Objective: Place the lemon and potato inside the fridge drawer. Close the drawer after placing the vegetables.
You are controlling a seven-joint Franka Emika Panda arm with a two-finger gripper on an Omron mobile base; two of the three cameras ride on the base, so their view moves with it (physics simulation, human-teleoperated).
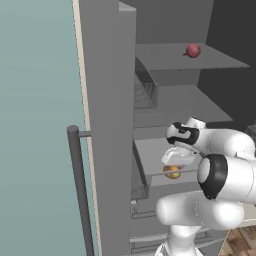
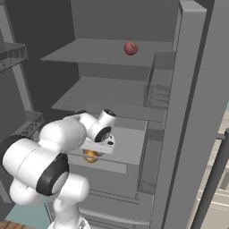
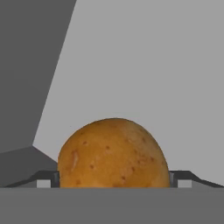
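Gripper (image 3: 113, 179) wide around one potato (image 3: 113, 153); one red ball (image 1: 193, 50) above.

We see flat grey shelves inside the open fridge. On the top shelf (image 1: 210, 59) a small dark red ball (image 1: 193, 50) rests near the back. The shelf below it (image 2: 105, 96) is bare. Lower down, the fridge drawer (image 2: 127, 145) has a pale grey floor.
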